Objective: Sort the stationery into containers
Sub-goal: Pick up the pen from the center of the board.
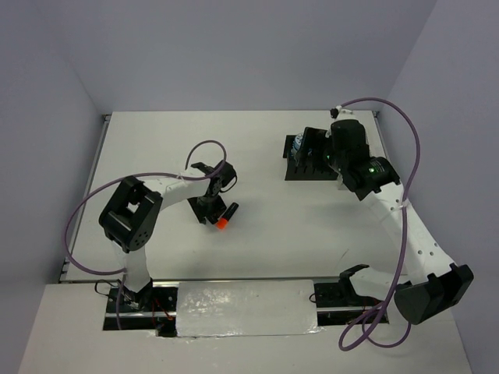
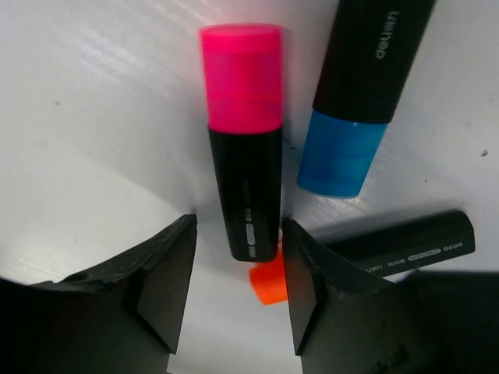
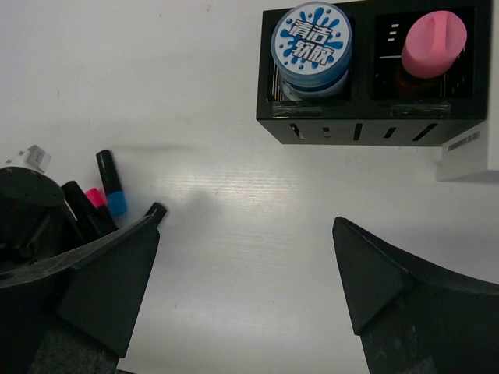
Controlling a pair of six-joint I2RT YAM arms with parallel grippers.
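Left gripper (image 2: pixel 238 257) low over a pink-capped marker (image 2: pixel 243 156); right gripper (image 3: pixel 248 226) above bare counter (image 3: pixel 234 101) near the black organiser (image 3: pixel 366 128).

In the left wrist view the left fingers (image 2: pixel 168 280) stand apart on either side of the pink-capped marker's dark lower end, and a strip of counter shows between the marker and the finger at left. A blue-capped marker (image 2: pixel 355 101) lies just beside it at upper right. An orange-capped marker (image 2: pixel 405 245) lies crosswise at lower right, its cap partly hidden behind the other finger. In the right wrist view the right fingers (image 3: pixel 109 273) are spread wide and hold nothing. The organiser sits at the upper right of that frame with a blue-white jar (image 3: pixel 311 43) in one compartment and a pink tube (image 3: pixel 434 35) in the next. A white box (image 3: pixel 472 152) shows at its right edge.
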